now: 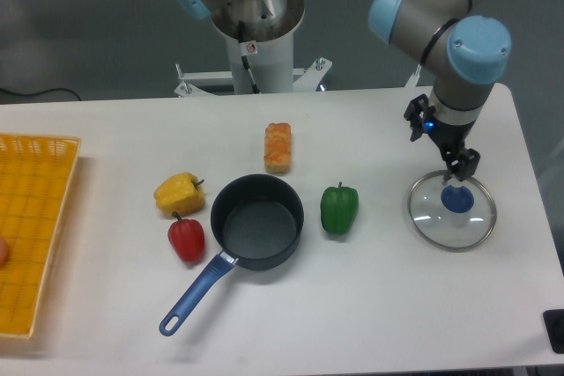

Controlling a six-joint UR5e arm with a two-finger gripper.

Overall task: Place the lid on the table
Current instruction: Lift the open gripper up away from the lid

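The lid (452, 216), a clear glass disc with a metal rim and a blue knob, lies flat on the white table (352, 305) at the right. My gripper (443, 158) hangs well above and slightly left of the knob, open, with nothing between its fingers. The dark saucepan (257, 221) with a blue handle stands uncovered in the middle of the table.
A green pepper (339, 208) sits between the saucepan and the lid. A yellow pepper (179, 193) and a red pepper (186, 238) lie left of the pan, an orange block (278, 147) behind it. A yellow mesh basket (31, 226) is at the left edge.
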